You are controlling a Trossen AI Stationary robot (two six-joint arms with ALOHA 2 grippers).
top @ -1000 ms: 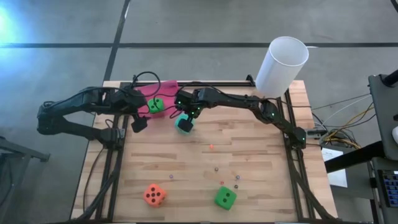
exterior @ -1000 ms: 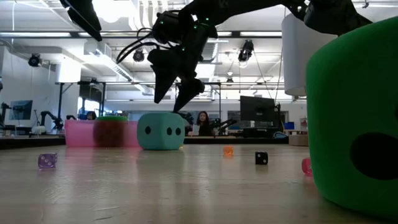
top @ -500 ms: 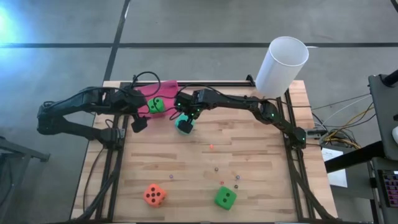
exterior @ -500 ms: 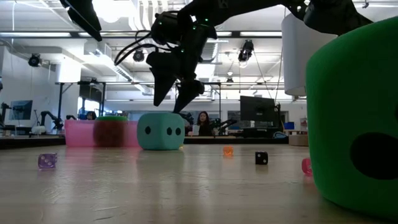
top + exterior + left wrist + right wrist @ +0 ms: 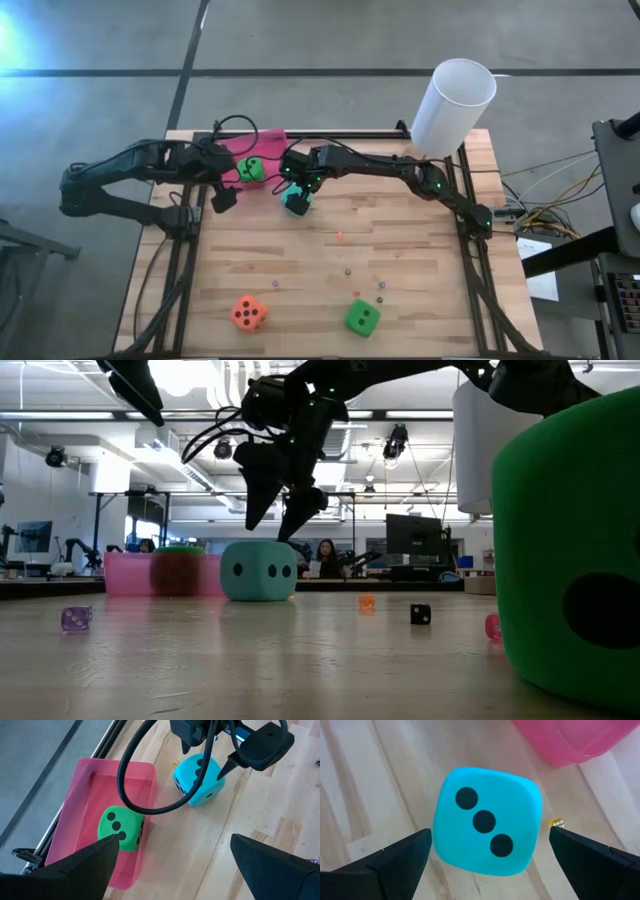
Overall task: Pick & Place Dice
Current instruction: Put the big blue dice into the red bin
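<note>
Since a second ago, right gripper [image 5: 296, 187] has held still near the pink tray [image 5: 268, 143], jaws spread above the teal die [image 5: 296, 200] just beside it — looks soft, light; pinch opposite flat faces. Left gripper [image 5: 222, 180] waits, spread.

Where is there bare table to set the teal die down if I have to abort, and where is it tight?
Free: the wood between the teal die and the orange die, along the left edge, and the right side below the white cylinder. Tight: the back, where pink tray, left claw and right claw bunch; small beads dot the middle near the green die.
</note>
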